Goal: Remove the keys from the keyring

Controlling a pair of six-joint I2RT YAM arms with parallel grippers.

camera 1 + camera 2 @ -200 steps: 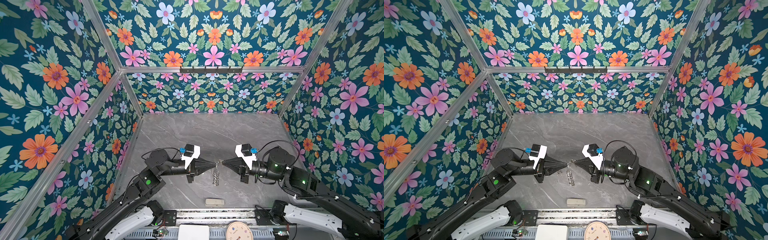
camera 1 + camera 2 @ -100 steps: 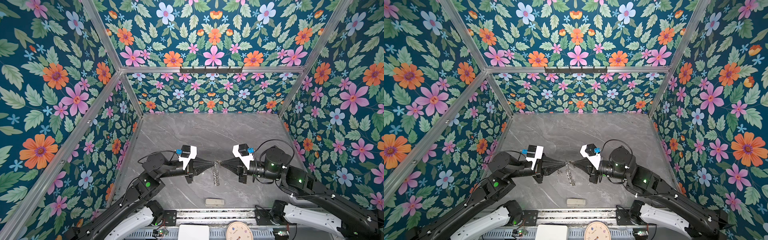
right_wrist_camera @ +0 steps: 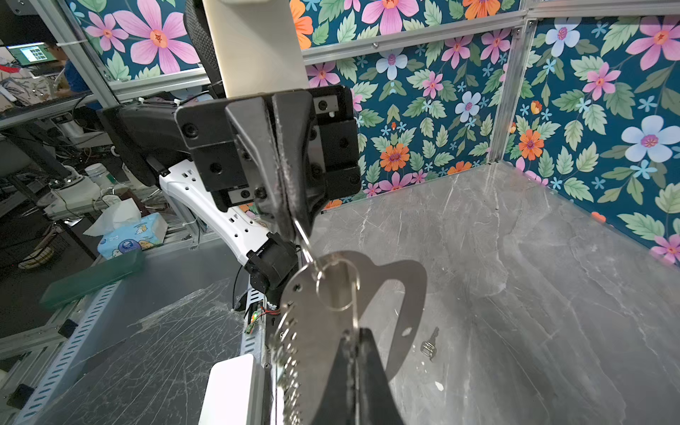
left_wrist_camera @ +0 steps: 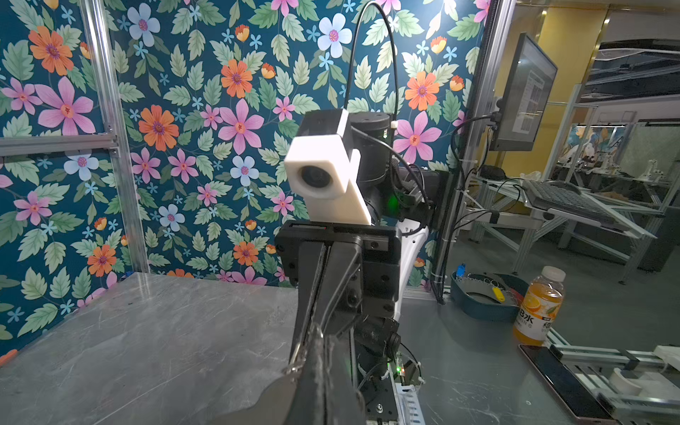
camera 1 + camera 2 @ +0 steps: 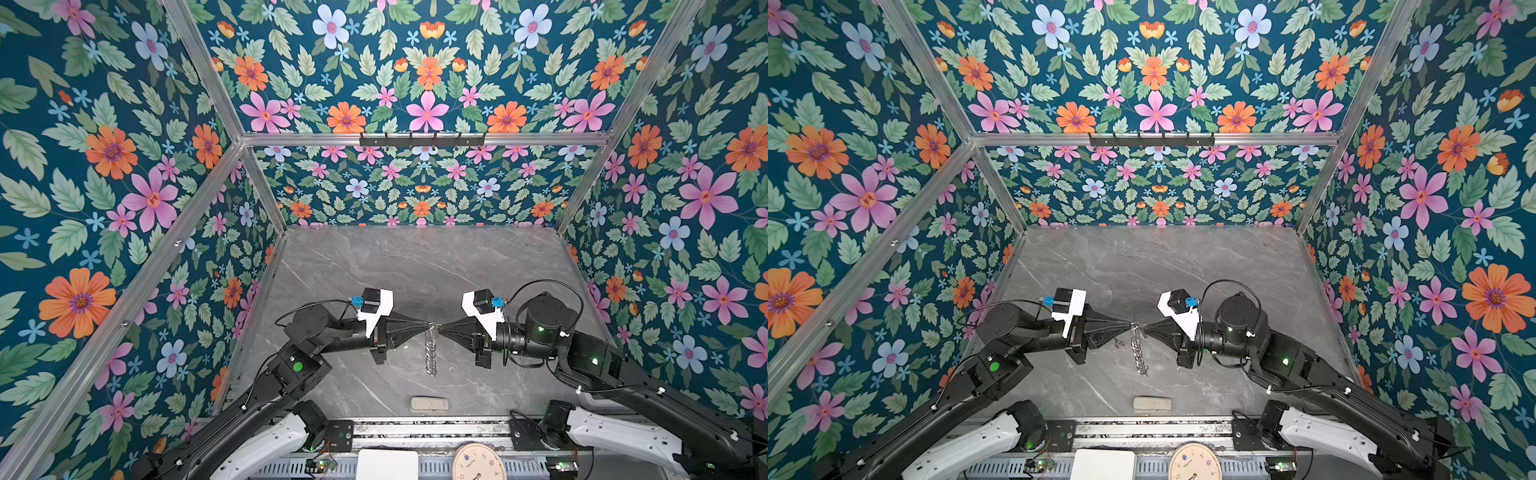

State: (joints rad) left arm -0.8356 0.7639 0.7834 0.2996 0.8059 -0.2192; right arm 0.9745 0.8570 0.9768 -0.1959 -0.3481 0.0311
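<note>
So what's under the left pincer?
One loose key lies on the grey table below the tip of the left pincer. Whatever sits beneath its body is covered.

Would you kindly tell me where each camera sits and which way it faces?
Top views: high over the near edge, looking down on the marble table; both arms, left gripper and right gripper meeting at the keyring.
Left wrist: on the left arm, facing along its fingers at the right arm's white wrist camera.
Right wrist: on the right arm, facing along its fingers at the left gripper.
Shared: loose key, in a top view and right wrist view.
</note>
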